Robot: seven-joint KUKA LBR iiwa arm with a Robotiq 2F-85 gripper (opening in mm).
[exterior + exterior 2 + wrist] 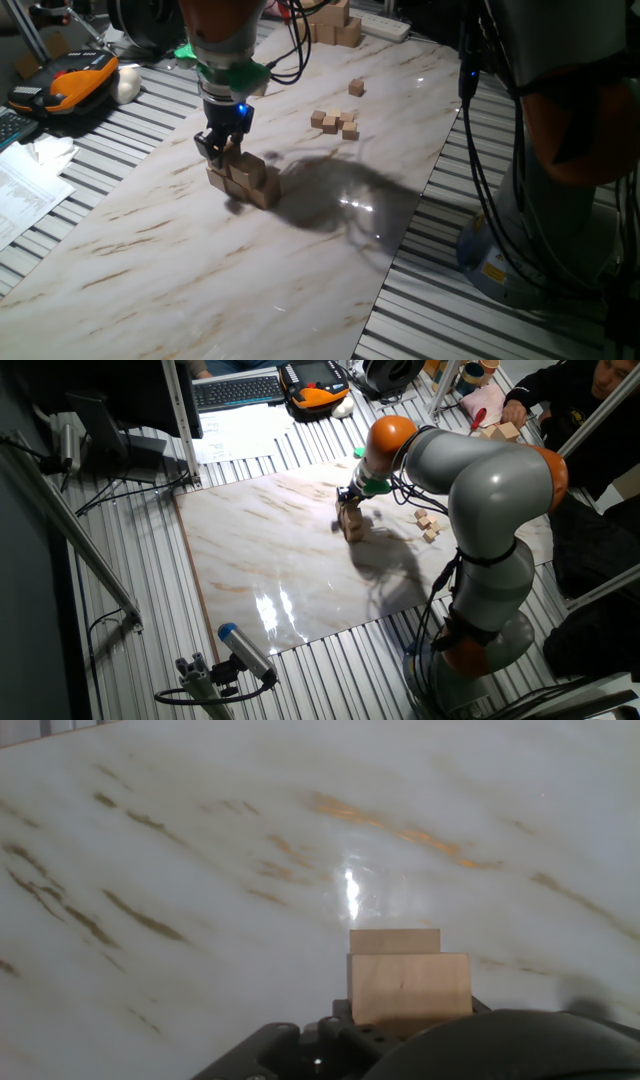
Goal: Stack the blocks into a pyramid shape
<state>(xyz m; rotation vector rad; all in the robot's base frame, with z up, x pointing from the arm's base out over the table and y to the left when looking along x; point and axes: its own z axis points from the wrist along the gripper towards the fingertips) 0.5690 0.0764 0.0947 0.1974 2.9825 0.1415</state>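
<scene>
Poised low over the growing stack [246, 180] near the middle of the marble tabletop [150, 270], with the gripper [220, 146] coming straight down from above — probably so a block [409, 986] can settle squarely onto the ones beneath. Seen from the hand view as a tan cube sitting right at the fingers with a second cube [395, 941] just past it; likely clamped on it, though the fingers themselves barely show, so cannot tell for sure. Stack kept tight, blocks touching side by side, presumably to give the upper row a flat seat. Count in the stack hard to fix: about three or four cubes, partly hidden by the gripper. Further back, well apart, a cluster of small cubes [335, 123] — roughly four — plus one lone small cube [356, 89], and a pile of bigger pale blocks [333, 24] at the far edge.
</scene>
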